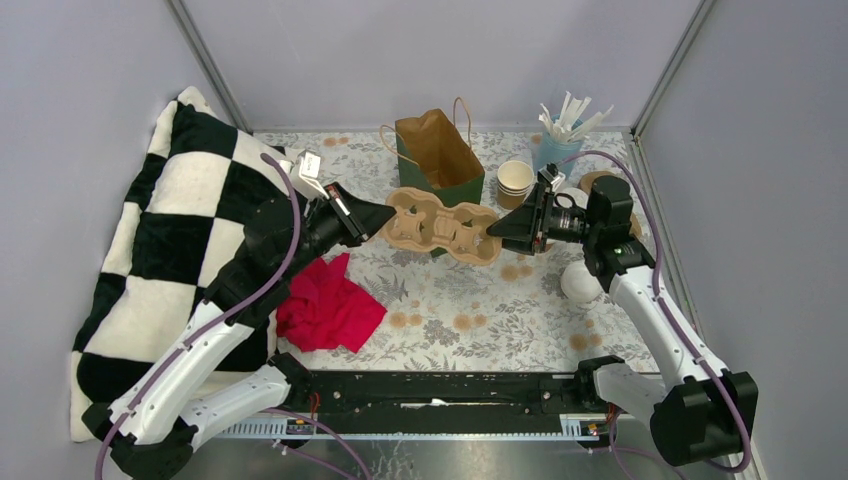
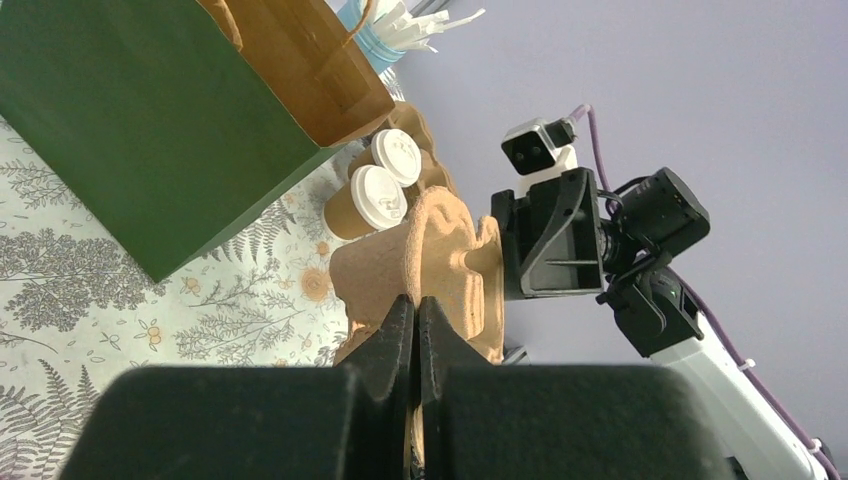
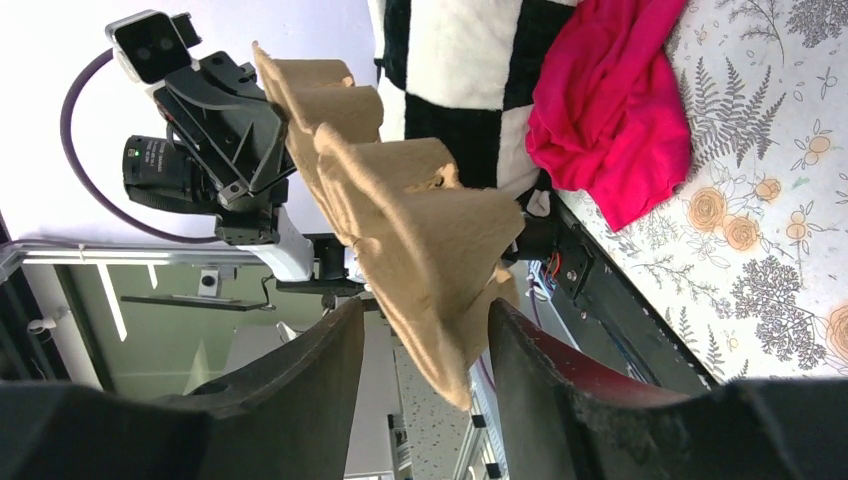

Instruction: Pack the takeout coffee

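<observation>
A brown pulp cup carrier [image 1: 442, 226] hangs in the air between my two grippers, in front of the green paper bag [image 1: 440, 152]. My left gripper [image 1: 378, 217] is shut on the carrier's left edge; in the left wrist view its jaws [image 2: 416, 302] pinch the thin rim of the carrier [image 2: 445, 255]. My right gripper [image 1: 494, 232] is open, its jaws on either side of the carrier's right end [image 3: 410, 200]. Two tan cups with white lids [image 2: 378, 197] [image 2: 397, 157] stand past the carrier beside the bag [image 2: 140, 120]. A stack of tan cups [image 1: 515, 180] shows right of the bag.
A blue cup of white sticks [image 1: 560, 140] stands at the back right. A red cloth [image 1: 328, 306] lies on the floral table [image 1: 450, 310] at front left. A black-and-white checked blanket [image 1: 180, 210] covers the left side. A white round thing [image 1: 580, 282] sits under my right arm.
</observation>
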Robot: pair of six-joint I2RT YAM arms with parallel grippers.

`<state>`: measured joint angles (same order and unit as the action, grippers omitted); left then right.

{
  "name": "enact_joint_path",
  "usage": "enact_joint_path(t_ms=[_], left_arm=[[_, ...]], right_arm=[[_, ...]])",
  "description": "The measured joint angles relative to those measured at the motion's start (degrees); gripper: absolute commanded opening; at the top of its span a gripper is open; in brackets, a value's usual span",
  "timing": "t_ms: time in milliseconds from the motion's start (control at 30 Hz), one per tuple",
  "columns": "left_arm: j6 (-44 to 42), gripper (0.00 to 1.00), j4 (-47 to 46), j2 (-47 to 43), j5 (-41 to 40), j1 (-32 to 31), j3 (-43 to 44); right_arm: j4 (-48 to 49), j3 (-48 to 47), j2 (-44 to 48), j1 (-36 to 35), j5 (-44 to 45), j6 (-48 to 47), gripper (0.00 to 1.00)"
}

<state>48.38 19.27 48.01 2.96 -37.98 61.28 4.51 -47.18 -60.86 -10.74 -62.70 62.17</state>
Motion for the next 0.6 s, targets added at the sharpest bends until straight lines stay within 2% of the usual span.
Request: enact_joint_path(t_ms=[133,267,367,600], left_arm=[[0.20,0.00,0.44,0.15,-0.70,0.48,0.00],[0.20,0.00,0.55,0.15,-1.25,1.01,0.00],[0.35,0.00,0.48,0.15,-1.20,1.36,0.00],[1.07,0.00,-0.17,0.63,-0.44,2.14,0.00]], right_arm=[[0.52,0.04,0.94,0.42,0.13,0.48,0.56],[0.50,0.04,1.49,0.94,0.20,0.26,0.42],[0.87,0.17,1.49,1.03,0.11,0.61,0.35],[8.04,2.05,0.55,1.07,0.11,5.70,0.15]])
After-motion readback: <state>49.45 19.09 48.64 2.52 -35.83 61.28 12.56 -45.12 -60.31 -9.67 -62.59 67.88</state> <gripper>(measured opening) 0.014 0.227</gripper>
